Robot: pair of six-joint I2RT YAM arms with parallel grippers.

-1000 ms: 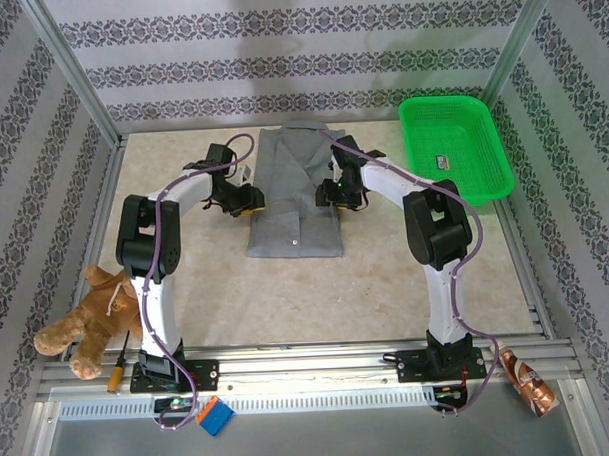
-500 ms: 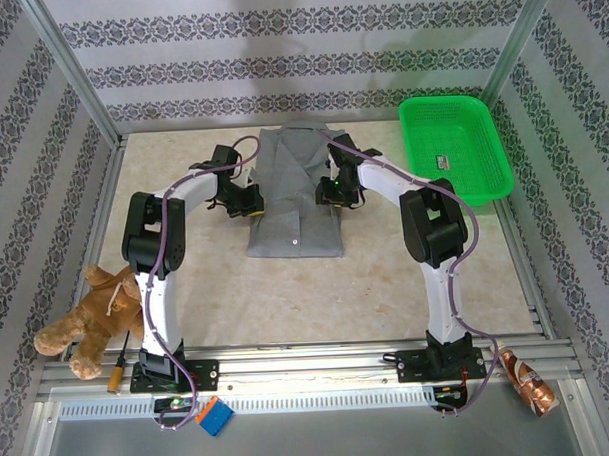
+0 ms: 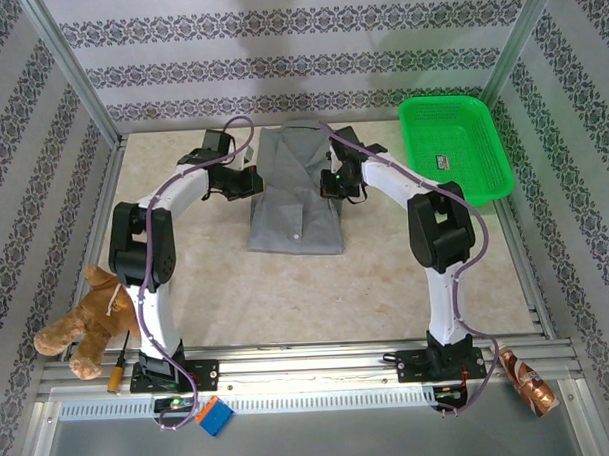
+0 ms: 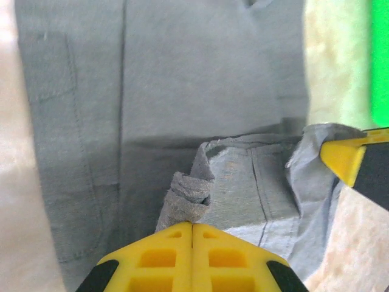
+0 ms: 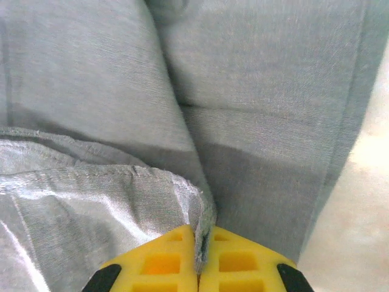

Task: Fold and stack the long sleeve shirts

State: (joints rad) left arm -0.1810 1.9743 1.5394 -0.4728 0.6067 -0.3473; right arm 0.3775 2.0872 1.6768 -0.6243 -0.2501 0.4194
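Grey long sleeve shirt (image 3: 295, 203) lies flat on the worktop (image 3: 287, 289), partly folded into a narrow panel, collar at the far end, directly between the two end effectors. The green basket (image 3: 471, 132) sits well off to the outer side of the right end effector (image 5: 197, 231), apart from the cloth. The left end effector (image 4: 192, 228) is fully closed, and a small crumpled nub of fabric from the shirt's left edge is caught between its fingertips. Just ahead of it a flap of cloth is raised off the layers beneath. The right end effector is likewise fully closed, pinching a hemmed edge on the shirt's right side, with the rest of the garment spreading out beyond its tips. Both grips look shallow, little more than a bite at the tips, so the main risk I see is the fabric sliding free once either arm lifts or pulls. The left pinch seems the weaker, being a bunched wad and not a flat edge. If one side lets go, or the arms travel unevenly, the fold would likely land skewed or wrinkled. Each pinch may also have taken only the top layer, which would leave the tucked cloth underneath behind and undo the panel.
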